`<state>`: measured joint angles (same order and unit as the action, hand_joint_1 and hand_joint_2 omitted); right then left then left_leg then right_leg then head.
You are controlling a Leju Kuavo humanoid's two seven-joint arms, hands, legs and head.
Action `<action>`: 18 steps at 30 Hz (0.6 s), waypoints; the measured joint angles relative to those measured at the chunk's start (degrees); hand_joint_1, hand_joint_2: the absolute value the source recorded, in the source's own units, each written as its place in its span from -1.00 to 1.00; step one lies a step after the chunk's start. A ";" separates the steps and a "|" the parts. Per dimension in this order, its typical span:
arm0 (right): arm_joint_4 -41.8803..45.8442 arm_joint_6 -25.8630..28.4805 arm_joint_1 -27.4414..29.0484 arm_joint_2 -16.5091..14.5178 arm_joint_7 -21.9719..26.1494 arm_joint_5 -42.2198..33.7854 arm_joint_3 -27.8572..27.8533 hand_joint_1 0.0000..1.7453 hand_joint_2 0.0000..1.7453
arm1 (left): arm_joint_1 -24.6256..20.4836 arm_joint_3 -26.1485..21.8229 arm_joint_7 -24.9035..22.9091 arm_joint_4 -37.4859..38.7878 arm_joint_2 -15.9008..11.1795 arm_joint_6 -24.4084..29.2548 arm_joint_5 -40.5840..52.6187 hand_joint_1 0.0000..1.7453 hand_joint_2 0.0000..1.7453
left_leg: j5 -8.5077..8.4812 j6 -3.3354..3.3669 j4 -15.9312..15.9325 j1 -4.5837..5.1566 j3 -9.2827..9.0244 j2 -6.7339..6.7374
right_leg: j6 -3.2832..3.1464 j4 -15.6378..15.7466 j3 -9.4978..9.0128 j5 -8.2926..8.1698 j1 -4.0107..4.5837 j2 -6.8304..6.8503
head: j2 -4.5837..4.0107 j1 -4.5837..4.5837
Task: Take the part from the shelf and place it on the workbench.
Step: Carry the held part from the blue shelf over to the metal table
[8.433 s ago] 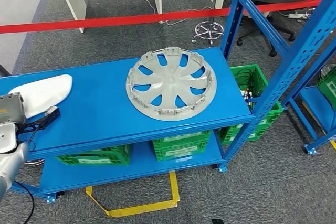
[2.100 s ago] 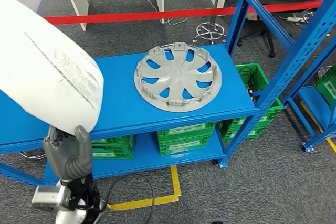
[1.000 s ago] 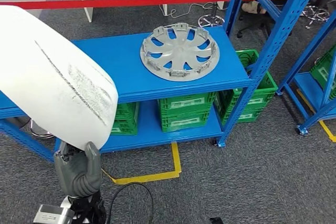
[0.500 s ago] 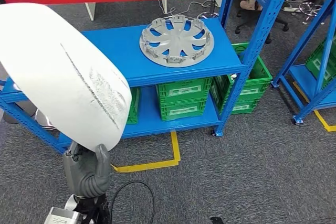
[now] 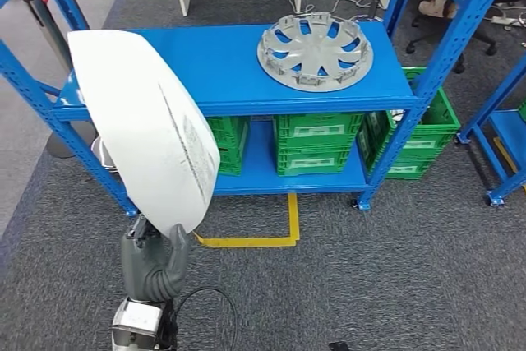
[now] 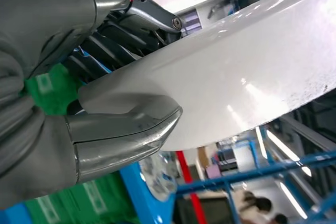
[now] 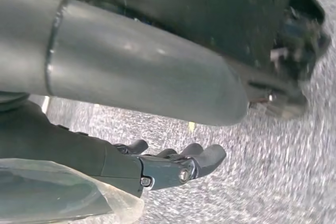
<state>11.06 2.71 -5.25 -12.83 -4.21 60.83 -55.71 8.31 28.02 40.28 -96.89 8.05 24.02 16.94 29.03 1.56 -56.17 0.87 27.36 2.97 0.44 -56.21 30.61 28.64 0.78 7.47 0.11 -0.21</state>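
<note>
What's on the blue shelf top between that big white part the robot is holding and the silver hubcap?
Nothing: in the head view, the blue shelf top is bare between the white part and the hubcap.

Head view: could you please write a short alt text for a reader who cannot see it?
The robot's left hand holds up a large white part in front of a blue shelf, where a grey wheel cover lies above green crates.

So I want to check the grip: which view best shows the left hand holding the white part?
The left wrist view: the left hand pinches the white part at its edge. The head view shows that grip from behind; the right wrist view shows the floor.
</note>
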 joint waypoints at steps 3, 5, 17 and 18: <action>0.00 0.34 -0.10 0.00 0.26 1.22 0.31 -1.00 -1.00 | 0.25 -1.05 0.02 0.73 0.65 1.23 1.97 1.00 1.00 | -0.23 0.72 2.13 -0.68 0.11 -2.26 | 0.90 -5.84 3.22 4.10 -0.38 -4.53 | 0.00 0.36; 0.00 0.55 0.22 0.00 0.21 1.70 0.43 -1.00 -1.00 | 0.46 -1.77 -0.02 1.21 0.94 2.48 3.02 1.00 1.00 | -0.66 0.87 1.65 -0.68 1.00 -3.44 | 1.41 -13.66 6.36 7.47 -0.75 -6.91 | 0.01 0.57; 0.00 -0.21 0.60 -0.20 0.45 5.07 2.39 -1.00 -1.00 | 5.58 -5.29 -0.90 -0.69 1.21 6.38 6.43 1.00 1.00 | 0.57 -2.02 -4.00 -0.77 5.58 -7.26 | 0.49 -1.91 -0.38 1.75 -2.25 -9.19 | 0.00 0.40; 0.00 -0.25 0.58 -0.26 0.29 5.30 2.58 -1.00 -1.00 | 5.80 -5.31 -0.76 -0.89 1.14 6.01 5.43 1.00 1.00 | 2.25 -2.31 -6.69 -0.79 6.73 -5.67 | 0.17 -1.83 -0.34 1.68 -2.24 -8.34 | 0.00 0.26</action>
<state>11.06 2.46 -4.67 -13.09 -3.92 66.13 -53.13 14.11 22.71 39.51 -97.78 9.20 30.03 22.37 31.28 -0.75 -62.86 0.08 34.09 -2.70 0.61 -58.04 30.27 30.32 -1.46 -0.87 0.11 0.05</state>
